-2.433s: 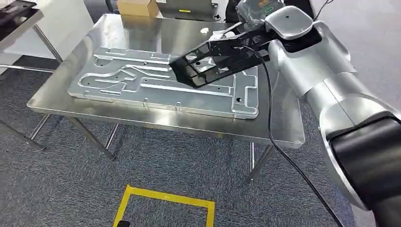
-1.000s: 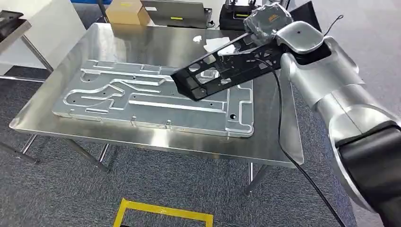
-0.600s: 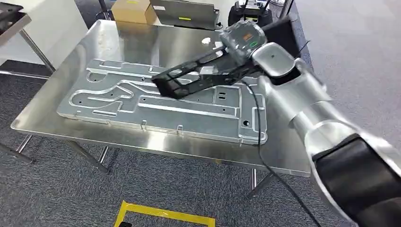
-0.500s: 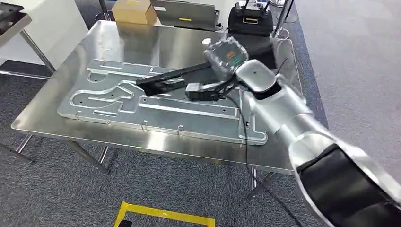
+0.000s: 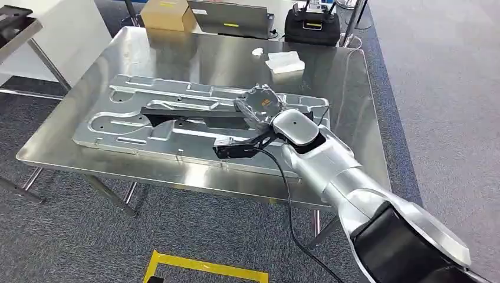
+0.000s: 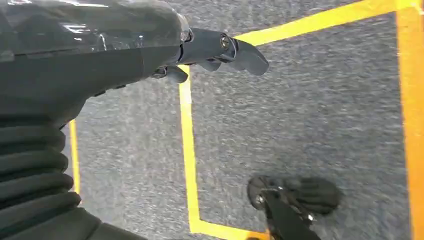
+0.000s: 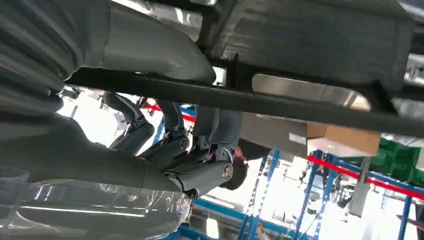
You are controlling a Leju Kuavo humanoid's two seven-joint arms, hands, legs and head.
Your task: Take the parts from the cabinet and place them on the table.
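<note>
A: What has changed?

B: A moment ago the right hand (image 5: pixel 259 106) carried the black part (image 5: pixel 194 115) tilted in the air above the table (image 5: pixel 354 94). Now the part is low and almost flat, over the big metal plate (image 5: pixel 135 127).

A: Does it touch the plate?

B: I think it is still above it, but I cannot say this surely.

A: Is the hand released?

B: No. In the right wrist view the thumb (image 7: pixel 150 50) and fingers (image 7: pixel 200 150) are closed around the bar of the part.

A: And the left hand (image 6: pixel 215 50)?

B: It hangs above the floor, fingers loose, holding nothing.

A: So the placing is nearly done?

B: Yes; I judge that only lowering the part and opening the hand remain.
</note>
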